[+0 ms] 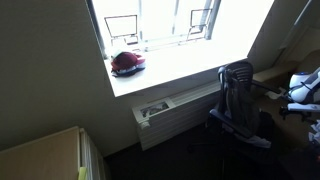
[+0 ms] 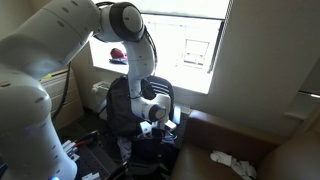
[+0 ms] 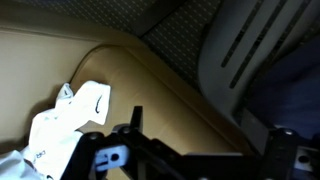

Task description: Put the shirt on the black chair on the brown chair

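The white shirt (image 2: 232,160) lies crumpled on the brown chair (image 2: 255,138), off the black chair (image 1: 238,85), well to the right of the claw (image 2: 153,124), whose fingers look spread wide with nothing between them in the wrist view.

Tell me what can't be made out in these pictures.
- Claw: in an exterior view it merges with the black chair behind it, so I cannot tell whether it is open or shut.
- White shirt: in the wrist view the bottom-left edge cuts it off, hiding its full shape.
- Red item on the windowsill: in an exterior view it is too small and backlit to name.
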